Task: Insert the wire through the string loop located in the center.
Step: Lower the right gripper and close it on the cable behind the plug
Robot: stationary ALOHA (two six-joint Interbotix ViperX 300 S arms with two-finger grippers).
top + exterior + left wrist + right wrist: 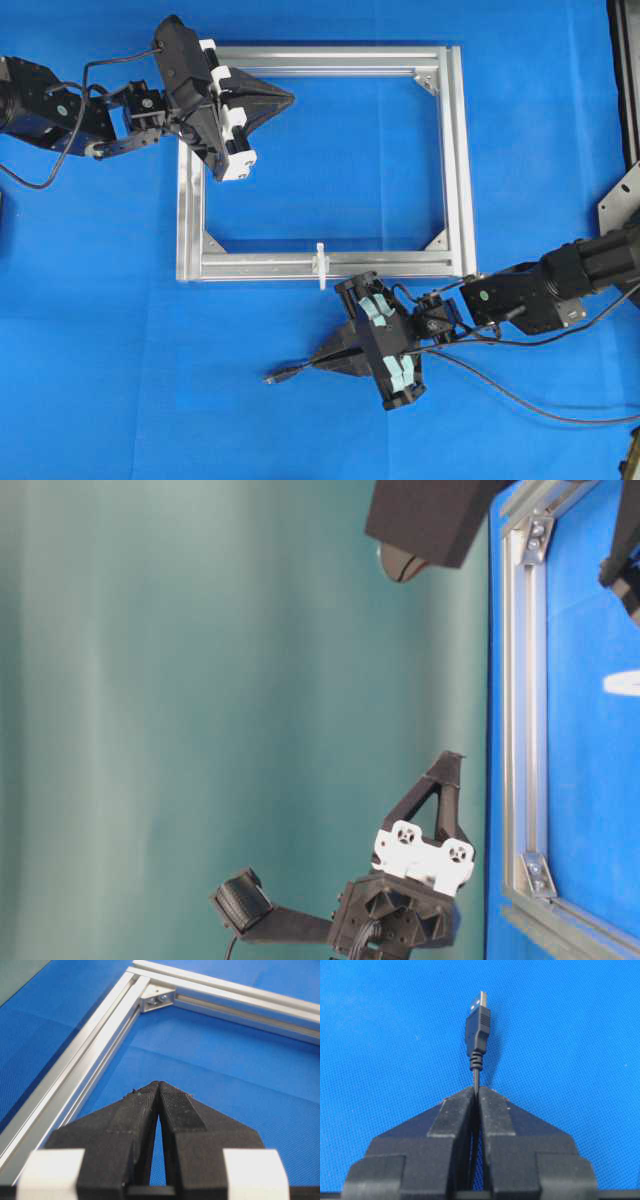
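Right gripper (pixel 476 1091) was clamped on the wire (pixel 476 1077) just behind the plug, a good spot since that thin cable looked floppy and light. The plug stuck out over the blue mat, near the string loop (pixel 321 264) on the frame (pixel 455 150). Left gripper (pixel 158 1085) was pinched shut, empty.

Black wire (pixel 478 1030) plug-first on cloth; white string loop (pixel 321 264) upright astride rail.

A rectangular silver aluminium frame (pixel 452 150) with corner brackets (pixel 157 999) lies flat on a blue cloth-covered table (pixel 330 160), a teal backdrop (pixel 200 680) behind.
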